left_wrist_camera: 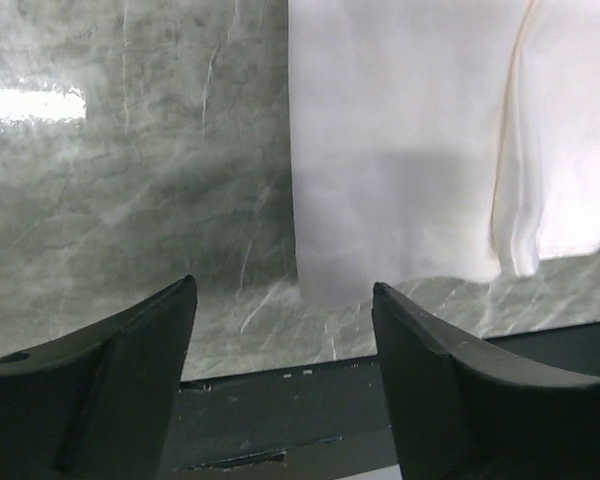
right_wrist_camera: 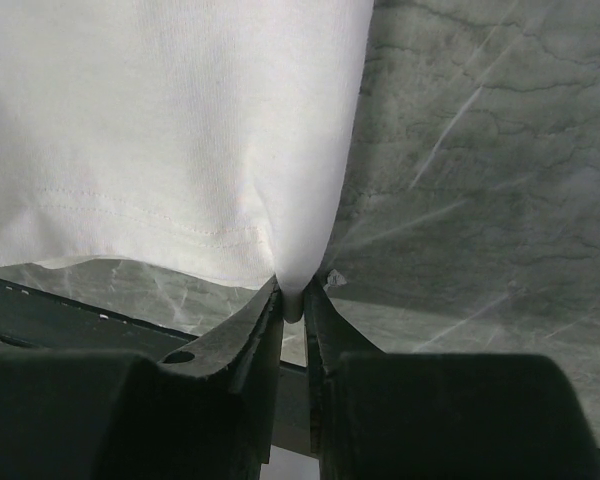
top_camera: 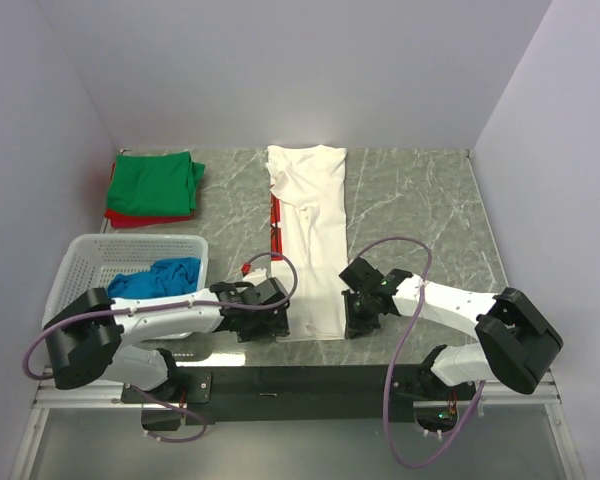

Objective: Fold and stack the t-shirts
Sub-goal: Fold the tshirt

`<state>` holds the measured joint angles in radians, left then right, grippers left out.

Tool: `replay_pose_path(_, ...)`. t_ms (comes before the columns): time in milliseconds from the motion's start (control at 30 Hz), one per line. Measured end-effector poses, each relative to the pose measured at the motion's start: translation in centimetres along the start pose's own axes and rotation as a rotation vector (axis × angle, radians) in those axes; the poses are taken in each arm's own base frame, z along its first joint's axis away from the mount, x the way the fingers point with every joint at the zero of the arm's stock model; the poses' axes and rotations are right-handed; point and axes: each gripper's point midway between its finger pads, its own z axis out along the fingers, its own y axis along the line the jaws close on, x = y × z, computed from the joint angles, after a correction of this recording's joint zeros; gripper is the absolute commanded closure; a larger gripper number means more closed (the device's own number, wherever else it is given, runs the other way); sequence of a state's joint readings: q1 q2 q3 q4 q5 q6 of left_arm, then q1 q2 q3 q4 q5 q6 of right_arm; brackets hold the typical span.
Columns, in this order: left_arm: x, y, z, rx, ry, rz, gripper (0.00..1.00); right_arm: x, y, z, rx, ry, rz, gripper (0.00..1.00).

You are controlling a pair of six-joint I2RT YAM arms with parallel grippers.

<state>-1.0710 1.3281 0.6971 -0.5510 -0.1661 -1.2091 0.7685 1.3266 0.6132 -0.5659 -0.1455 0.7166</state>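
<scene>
- 4 t-shirts: 1 white t-shirt (top_camera: 308,230) in the middle, 1 green t-shirt (top_camera: 156,183) at the far left, 1 red t-shirt (top_camera: 130,219) under the green one, 1 blue t-shirt (top_camera: 160,278) in the basket.
- 1 white lattice basket (top_camera: 80,262), near left.
- 2 robot arms: 1 left arm (top_camera: 170,315), 1 right arm (top_camera: 450,303).
- 2 grippers: 1 left gripper (top_camera: 268,305), 1 right gripper (top_camera: 358,308).
- 1 marbled table (top_camera: 420,200).

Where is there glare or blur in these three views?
Left wrist: a bright glare streak on the table at upper left, the white shirt washed out at right, the left gripper dark and soft. Right wrist: shirt stitching sharp, the right gripper nearly black. Top view: even light, no glare, faint shadows.
</scene>
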Motion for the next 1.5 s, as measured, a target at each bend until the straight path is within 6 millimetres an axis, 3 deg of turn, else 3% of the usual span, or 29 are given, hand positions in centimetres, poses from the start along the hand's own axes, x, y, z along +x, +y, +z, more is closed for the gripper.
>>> replay_pose_path(300, 0.1, 0.4, 1.2, -0.064, 0.013, 0.049, 0.43, 0.0, 0.0, 0.0, 0.002, -0.001, -0.002, 0.80)
replay_pose_path(733, 0.5, -1.2, 1.9, -0.039, 0.030, 0.101, 0.60, 0.0, 0.0, 0.0, 0.003, 0.001, -0.003, 0.80)
replay_pose_path(1033, 1.3, -2.4, 2.3, -0.009, 0.064, 0.108, 0.90, 0.0, 0.0, 0.0, 0.004, -0.001, -0.007, 0.80)
replay_pose_path(1133, 1.4, -3.4, 2.6, 0.012, 0.078, 0.115, 0.99, 0.0, 0.0, 0.0, 0.005, 0.000, -0.012, 0.84)
replay_pose_path(1367, 1.7, -4.7, 2.7, 0.048, 0.084, 0.128, 0.99, -0.3, -0.4, -0.1, 0.037, -0.002, -0.039, 0.99)
replay_pose_path(1500, 1.7, -4.6, 2.6, 0.062, 0.077, 0.122, 1.00, -0.3, -0.6, -0.2, 0.049, -0.004, -0.048, 1.00)
